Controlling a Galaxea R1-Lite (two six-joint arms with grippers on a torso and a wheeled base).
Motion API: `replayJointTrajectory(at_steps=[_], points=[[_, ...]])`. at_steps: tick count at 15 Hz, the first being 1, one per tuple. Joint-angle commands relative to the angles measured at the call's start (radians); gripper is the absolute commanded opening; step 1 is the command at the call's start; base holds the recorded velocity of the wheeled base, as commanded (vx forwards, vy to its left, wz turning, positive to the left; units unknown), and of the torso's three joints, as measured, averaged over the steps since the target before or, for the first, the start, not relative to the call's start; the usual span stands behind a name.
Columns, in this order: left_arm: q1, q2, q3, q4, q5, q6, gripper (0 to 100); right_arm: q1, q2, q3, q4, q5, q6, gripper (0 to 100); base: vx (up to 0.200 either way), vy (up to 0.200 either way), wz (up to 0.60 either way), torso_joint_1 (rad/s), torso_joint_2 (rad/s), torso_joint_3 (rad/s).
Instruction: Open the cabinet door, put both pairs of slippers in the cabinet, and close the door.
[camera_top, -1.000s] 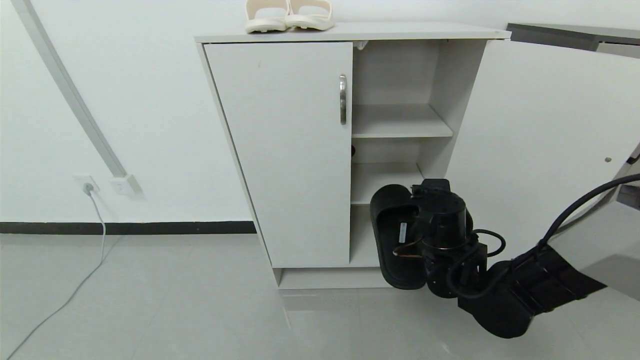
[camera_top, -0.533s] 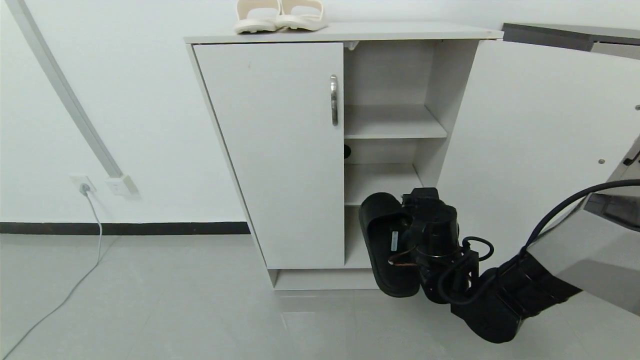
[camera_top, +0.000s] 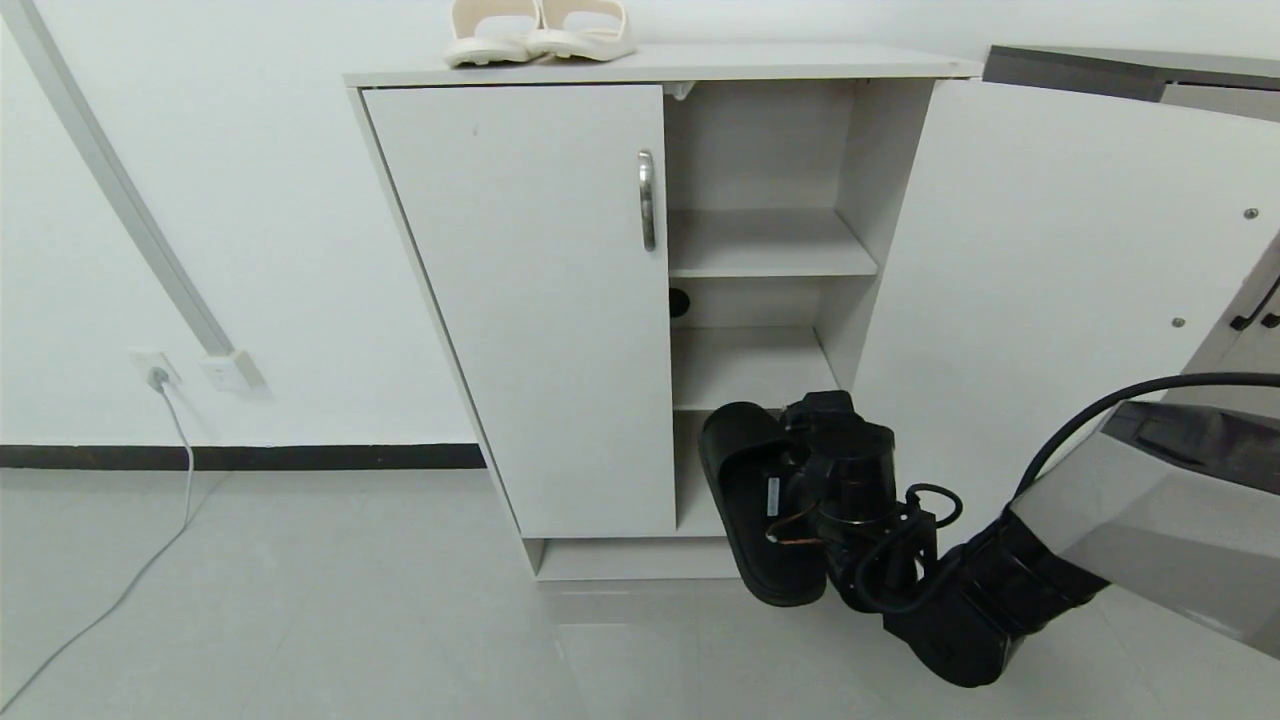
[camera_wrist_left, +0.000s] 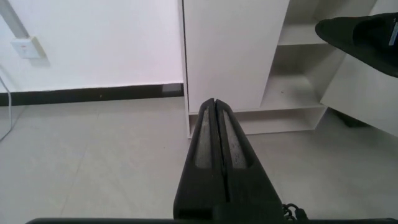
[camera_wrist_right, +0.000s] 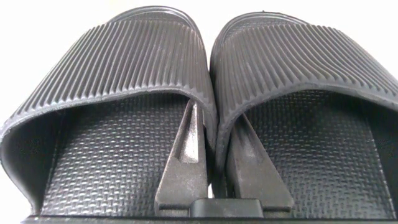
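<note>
Where the cabinet (camera_top: 650, 62) stands open in the head view, the black slippers (camera_top: 750, 510) are held by the right gripper (camera_top: 812, 450) before the lowest compartment; the cream slippers (camera_top: 540, 30) lie high above it. In the left wrist view, the left gripper (camera_wrist_left: 214, 137) is seen pressed together, holding nothing. In the right wrist view, the slippers' adjoining sides are pinched between narrowly parted fingers (camera_wrist_right: 186, 155).

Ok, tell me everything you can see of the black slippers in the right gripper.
The black slippers are a pair of rubbery-looking slides with ribbed straps and textured footbeds, pressed side by side. The right gripper has one of its fingers under each strap, pinching the adjoining inner walls together. The pair hangs tilted nearly upright in front of the cabinet's open right half, level with its lowest compartment. One shows a small white label.
</note>
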Motion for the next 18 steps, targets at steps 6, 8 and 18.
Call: replayJointTrajectory(at_steps=[6, 8, 18], points=[[0.000, 0.004, 0.000, 0.000, 0.001, 0.000, 0, -0.001, 0.040, -0.044, -0.001, 0.004, -0.004, 0, 0.000, 0.000, 0.00, 0.000, 0.00, 0.000], [0.000, 0.004, 0.000, 0.000, 0.001, 0.000, 0, 0.007, 0.040, -0.049, 0.000, 0.002, -0.007, 0, 0.000, 0.000, 0.00, 0.000, 0.00, 0.000], [0.000, 0.004, 0.000, 0.000, 0.001, 0.000, 0, 0.034, 0.054, -0.064, 0.000, 0.045, -0.007, 0, 0.000, -0.080, 0.00, 0.001, 0.00, 0.000]])
